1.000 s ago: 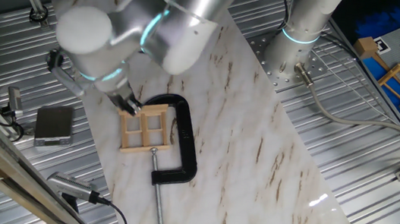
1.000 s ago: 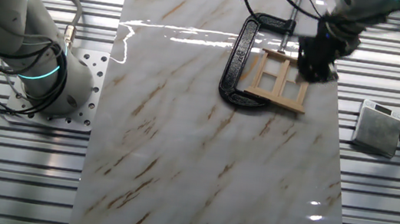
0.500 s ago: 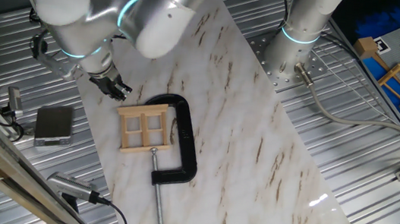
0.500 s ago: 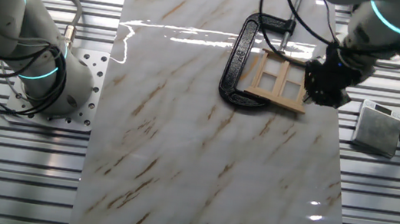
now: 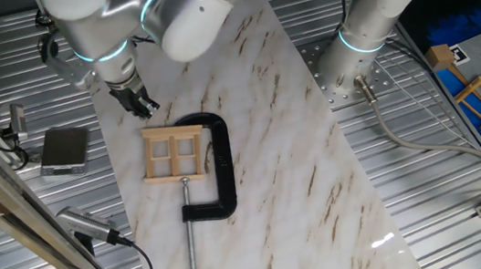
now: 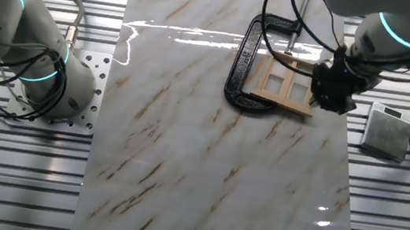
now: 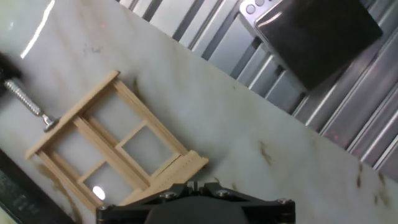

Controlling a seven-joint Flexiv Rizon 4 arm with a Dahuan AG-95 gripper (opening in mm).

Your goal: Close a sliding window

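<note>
One fixed view: I see the window lying flat on the marble slab, its right edge seated in the throat of the C-clamp. The gripper hangs above the slab up and left of the window, apart from it. I cannot tell from here whether the fingers are spread or together. A small grey box sits on the ribbed table to the left.

The other fixed view: the window lies between the clamp and the gripper. The gripper overlaps the window's near corner in this picture, but I cannot confirm contact. The grey box lies well apart on the right.

Hand view: the window fills the lower left, with the clamp screw meeting its far side. The pale stepped rail along its near edge lies just beyond the gripper body at the bottom of the picture. The fingertips are visible, closed together.

Procedure, as I judge it: the window looks closed or nearly so. If travel remains, I would bring the fingers level with the sash edge, set them square against it, and push slowly along the rail toward the clamp. Keep the push in line with the track; an oblique push may jam the sash or twist the frame in the clamp.
</note>
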